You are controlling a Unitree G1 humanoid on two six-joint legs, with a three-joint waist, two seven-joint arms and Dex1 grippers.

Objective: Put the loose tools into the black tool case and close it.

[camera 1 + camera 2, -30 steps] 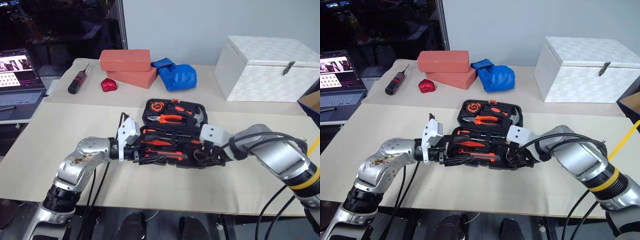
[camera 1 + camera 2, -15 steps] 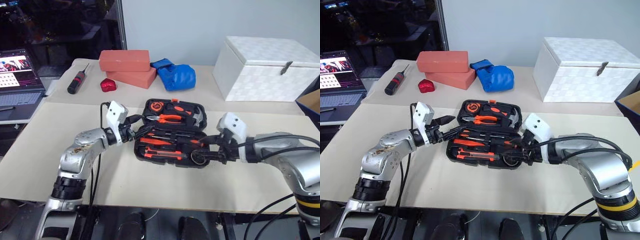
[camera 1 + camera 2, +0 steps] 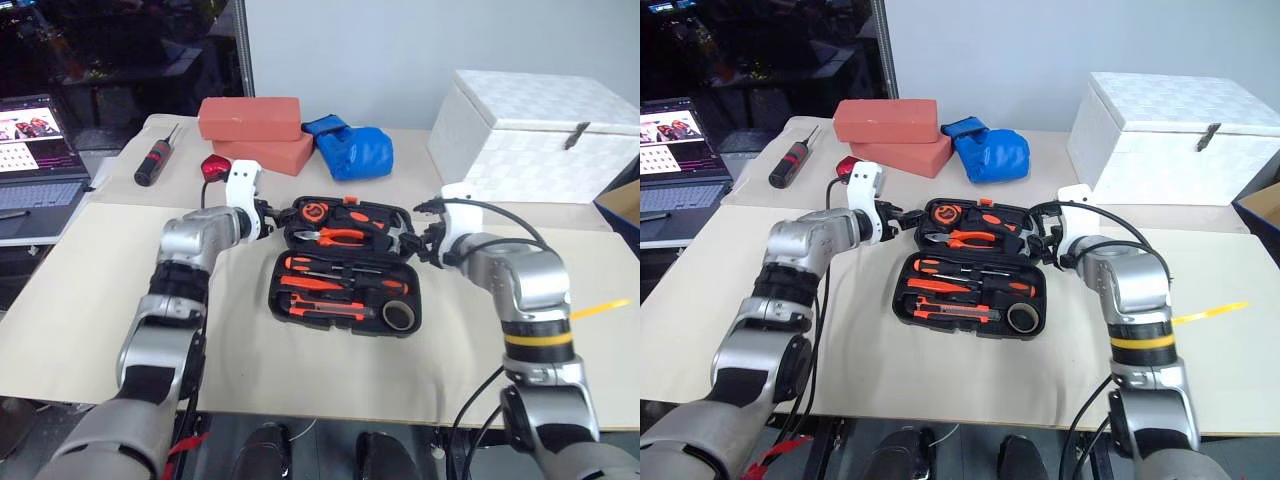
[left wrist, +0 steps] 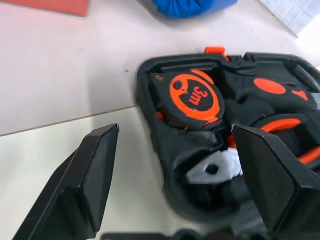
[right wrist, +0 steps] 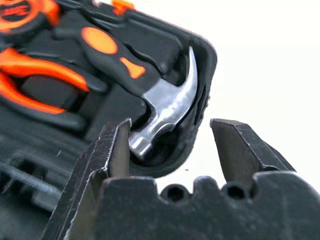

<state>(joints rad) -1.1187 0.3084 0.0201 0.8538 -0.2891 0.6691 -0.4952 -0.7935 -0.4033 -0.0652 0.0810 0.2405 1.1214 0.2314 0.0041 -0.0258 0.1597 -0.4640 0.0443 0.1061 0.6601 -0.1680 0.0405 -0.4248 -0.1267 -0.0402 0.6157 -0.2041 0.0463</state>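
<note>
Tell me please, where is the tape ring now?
In the left eye view, the tape ring lies inside the black tool case, in the near corner on the robot's right, just beyond the tips of the orange-handled tools.

The beige table (image 3: 90, 300) is viewed from above by both head cameras, while the open black plastic tool case (image 3: 345, 268) is seen close-up from opposite far corners by the wrist cameras.

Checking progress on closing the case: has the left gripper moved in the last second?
Yes. The left gripper went from the tool case's near half up to its far lid corner.
</note>
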